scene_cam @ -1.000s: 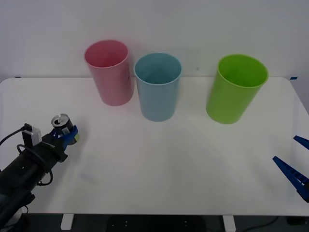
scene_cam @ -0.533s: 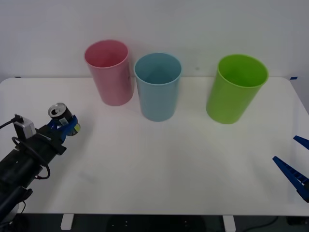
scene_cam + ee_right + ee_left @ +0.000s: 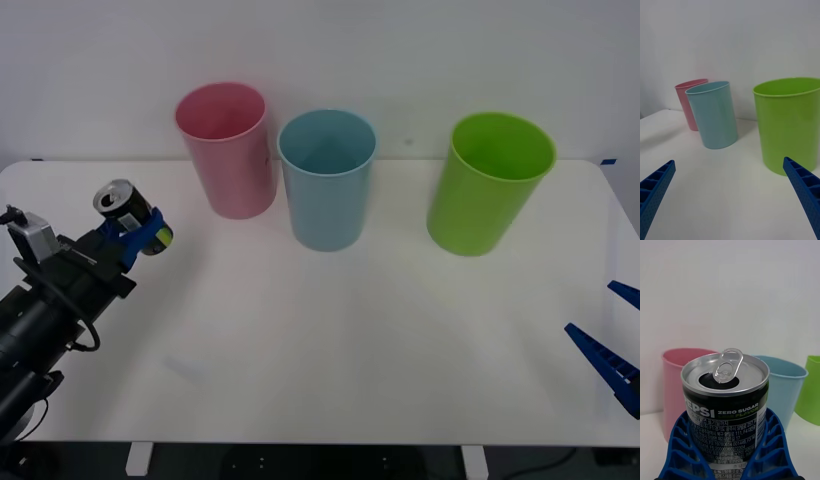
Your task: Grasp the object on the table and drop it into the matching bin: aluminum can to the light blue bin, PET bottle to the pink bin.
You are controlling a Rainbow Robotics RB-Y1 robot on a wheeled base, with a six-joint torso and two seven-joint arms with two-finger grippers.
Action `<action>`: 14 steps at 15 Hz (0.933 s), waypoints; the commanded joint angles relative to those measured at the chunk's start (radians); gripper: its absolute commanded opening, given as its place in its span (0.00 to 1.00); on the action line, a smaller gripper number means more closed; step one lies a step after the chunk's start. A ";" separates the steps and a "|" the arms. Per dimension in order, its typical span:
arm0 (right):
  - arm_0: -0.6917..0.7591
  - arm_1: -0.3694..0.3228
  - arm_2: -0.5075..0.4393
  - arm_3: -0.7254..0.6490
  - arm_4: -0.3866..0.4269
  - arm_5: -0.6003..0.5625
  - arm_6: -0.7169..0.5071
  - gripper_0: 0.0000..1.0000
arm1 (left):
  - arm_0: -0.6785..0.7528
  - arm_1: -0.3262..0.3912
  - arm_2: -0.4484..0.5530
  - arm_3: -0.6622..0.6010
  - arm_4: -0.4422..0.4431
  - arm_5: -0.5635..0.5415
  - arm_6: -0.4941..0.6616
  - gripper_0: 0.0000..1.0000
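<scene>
One Pepsi can (image 3: 130,209) sat clamped in my left gripper (image 3: 138,234) at frame left, lifted off the table (image 3: 350,340); next I judged a carry over the light blue bin (image 3: 327,180), right gripper (image 3: 606,345) idle, spread.

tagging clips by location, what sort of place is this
Probably a lab or test room: a bare white table against a blank wall, three coloured bins in a row, and a robot's left hand holding a can.
</scene>
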 commanded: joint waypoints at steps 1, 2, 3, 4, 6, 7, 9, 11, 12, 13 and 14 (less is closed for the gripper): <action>0.000 0.000 0.000 0.000 0.000 0.000 0.000 1.00 | -0.022 0.001 -0.002 -0.028 0.001 0.003 0.019 0.00; 0.000 0.000 0.000 0.000 0.000 0.000 0.000 1.00 | -0.037 0.001 0.000 -0.027 0.001 0.006 0.027 0.00; 0.000 0.000 0.000 0.000 0.000 0.000 0.000 1.00 | -0.057 0.001 -0.003 -0.027 0.007 0.012 0.041 0.00; 0.000 0.000 0.000 0.000 0.000 0.000 0.000 1.00 | -0.074 0.001 -0.005 -0.028 0.017 0.017 0.050 0.00; 0.000 0.000 0.000 0.000 0.000 0.000 0.000 1.00 | -0.114 0.000 -0.005 -0.027 0.006 0.027 0.091 0.00; 0.000 0.000 0.000 0.000 0.000 0.000 0.000 1.00 | -0.135 0.001 -0.005 -0.028 -0.010 0.027 0.123 0.00; 0.000 0.000 0.000 0.000 0.000 0.000 0.000 1.00 | -0.164 0.000 -0.014 -0.028 -0.033 0.029 0.140 0.00; 0.000 0.000 0.000 0.000 0.000 0.000 0.000 1.00 | -0.215 0.001 -0.026 -0.027 -0.080 0.040 0.200 0.00; 0.000 0.000 0.000 0.000 0.000 0.000 0.000 1.00 | -0.236 0.000 -0.031 -0.027 -0.108 0.043 0.229 0.00; 0.000 0.000 0.000 0.000 0.000 0.000 0.000 1.00 | -0.255 0.000 -0.038 -0.027 -0.138 0.047 0.254 0.00; 0.000 0.000 0.000 0.000 0.000 0.000 0.000 1.00 | -0.276 0.000 -0.058 -0.027 -0.165 0.064 0.283 0.00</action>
